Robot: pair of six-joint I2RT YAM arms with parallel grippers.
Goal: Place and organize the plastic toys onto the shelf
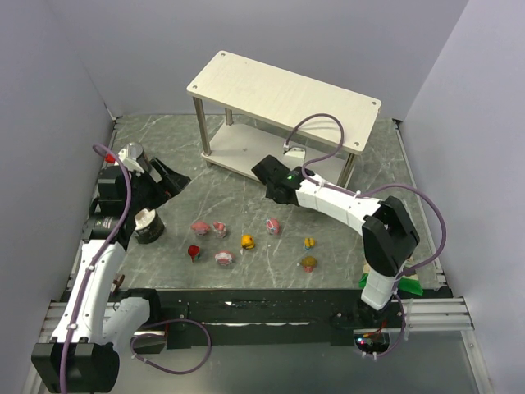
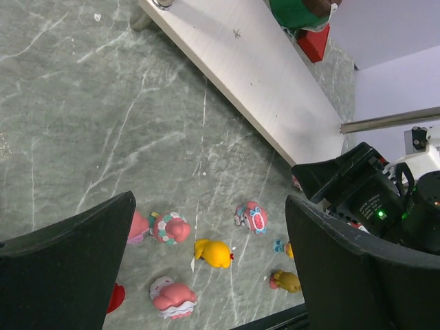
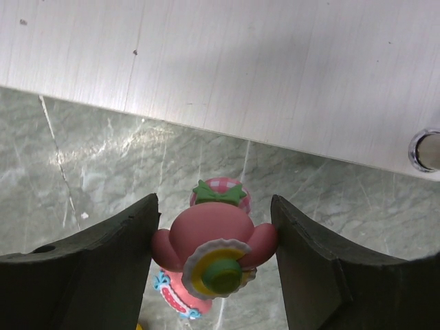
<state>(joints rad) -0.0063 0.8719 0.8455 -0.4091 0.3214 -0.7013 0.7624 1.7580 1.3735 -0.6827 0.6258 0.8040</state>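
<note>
Grey-green marble table [image 1: 262, 275], plain grey walls round it. Shelf [image 1: 279, 90] stands at the back, no toy visible on it yet.

Right gripper [image 3: 213, 227] is reached out low to the shelf front, jaws part-closed and clamped on a pink toy [image 3: 213, 254]. The toy hangs over the table just short of the edge of the lower board [image 3: 240, 69].

Step, as I read it: first placement of nine, so barely started.

Next move needs a short push forward so the toy clears the board edge, then set it down upright and release. Best to start at one end so a row can build up.

In the way: top board [image 1: 328, 98] caps the headroom for the wrist, and a metal post [image 3: 427, 150] sits close on the right.

Left gripper [image 2: 210, 203] is spread wide, holds nothing and hovers over the left of the table, well apart from the shelf.

Two metal cans [image 1: 148, 223] are beside the left arm and a green bag [image 1: 413, 286] is by the right base. Neither blocks the path.

Eight other toys [image 1: 224, 258] lie scattered mid-table, between the arms.
</note>
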